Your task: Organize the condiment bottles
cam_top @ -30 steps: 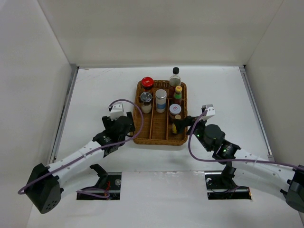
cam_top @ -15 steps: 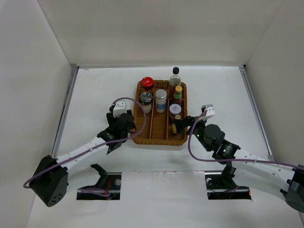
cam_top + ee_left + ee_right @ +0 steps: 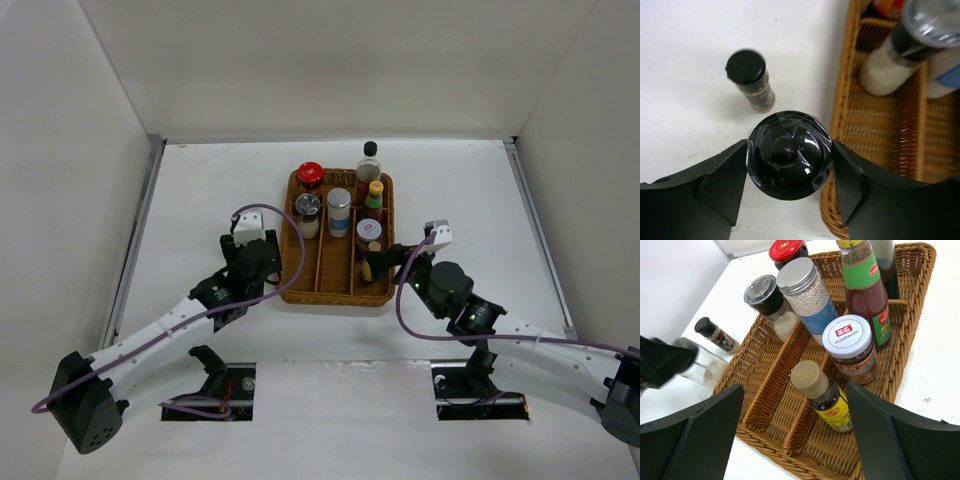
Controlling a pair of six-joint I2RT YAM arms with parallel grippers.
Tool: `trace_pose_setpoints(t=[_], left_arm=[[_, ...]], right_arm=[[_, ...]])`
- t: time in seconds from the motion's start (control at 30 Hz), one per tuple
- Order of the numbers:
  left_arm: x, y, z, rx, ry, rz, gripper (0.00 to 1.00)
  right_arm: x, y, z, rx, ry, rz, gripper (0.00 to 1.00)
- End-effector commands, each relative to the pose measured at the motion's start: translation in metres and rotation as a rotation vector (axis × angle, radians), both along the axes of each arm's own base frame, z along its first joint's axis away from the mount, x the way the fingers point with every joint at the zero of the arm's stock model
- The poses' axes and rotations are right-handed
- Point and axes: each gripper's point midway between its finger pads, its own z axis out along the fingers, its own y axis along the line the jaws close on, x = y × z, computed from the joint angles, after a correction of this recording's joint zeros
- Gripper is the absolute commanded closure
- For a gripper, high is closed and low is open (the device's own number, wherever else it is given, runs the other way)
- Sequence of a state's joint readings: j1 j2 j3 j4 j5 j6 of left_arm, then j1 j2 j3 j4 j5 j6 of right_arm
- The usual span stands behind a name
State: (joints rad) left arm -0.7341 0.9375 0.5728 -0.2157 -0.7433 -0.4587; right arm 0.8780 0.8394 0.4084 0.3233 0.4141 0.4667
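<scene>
So the left end effector (image 3: 790, 152) was pinching a black-capped bottle (image 3: 789, 167) by its cap, just beside the wicker tray (image 3: 840, 125). Meanwhile the right end effector (image 3: 796, 386) sat spread wide near the tray, gripping nothing.

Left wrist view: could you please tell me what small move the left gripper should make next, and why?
Probably a short straight lift. The left gripper is closed on the black-capped clear bottle, which appears to be held above the white table just outside the brown wicker tray, so it likely must clear that rim before going into a compartment.
</scene>
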Motion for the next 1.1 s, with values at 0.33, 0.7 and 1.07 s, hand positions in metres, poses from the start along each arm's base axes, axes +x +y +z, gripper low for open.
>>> trace_pose_setpoints(t=[0.33,0.7,1.07], left_arm=[[0.008,-0.078,0.106,-0.148,-0.178,-0.156,0.60],[0.026,-0.113,0.074,-0.124,-0.147,-0.211,0.60],[0.049,-0.127,0.030,-0.041,-0.108,-0.225,0.58]], right_arm=[[0.001,0.001,0.017,0.056,-0.045,0.000,0.10],[0.001,0.002,0.018,0.054,-0.047,0.003,0.11],[0.001,0.003,0.016,0.049,-0.045,0.006,0.11]])
